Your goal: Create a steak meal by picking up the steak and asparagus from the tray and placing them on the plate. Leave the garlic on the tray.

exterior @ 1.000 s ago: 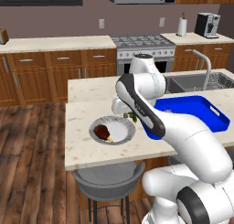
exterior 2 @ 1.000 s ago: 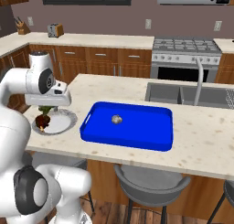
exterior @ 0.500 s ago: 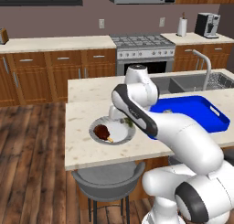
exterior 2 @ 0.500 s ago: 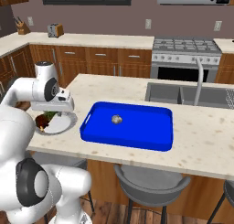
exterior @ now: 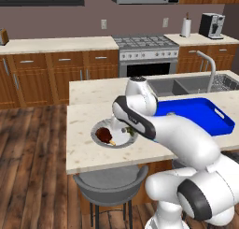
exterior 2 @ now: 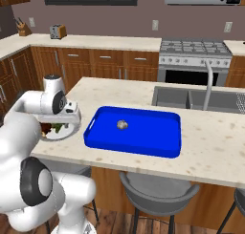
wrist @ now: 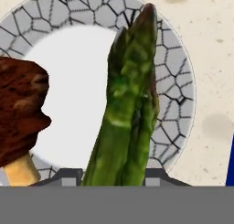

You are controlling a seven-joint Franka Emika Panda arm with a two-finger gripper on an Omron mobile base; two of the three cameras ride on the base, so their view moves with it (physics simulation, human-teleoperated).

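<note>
The plate (wrist: 179, 77) lies right under my hand, on the island counter left of the blue tray (exterior 2: 143, 141). On the plate's left part rests the steak (wrist: 20, 106), its tan bone pointing down in the hand view. My gripper (wrist: 112, 181) is shut on the asparagus (wrist: 130, 104), whose tips reach out over the plate's white centre and right rim. The base views show the gripper (exterior: 122, 128) low over the plate (exterior: 100, 140), with the steak (exterior: 104, 135) beside it. The garlic (exterior 2: 122, 125) sits alone in the tray.
A sink with a faucet (exterior 2: 207, 85) lies behind the tray. A grey stool (exterior: 109, 183) stands at the counter's front edge below the plate. The stove (exterior: 147, 53) and cabinets line the back wall.
The hand has sunk lower over the plate with the asparagus in it, swinging slightly left. Steak, garlic and tray have stayed put.
</note>
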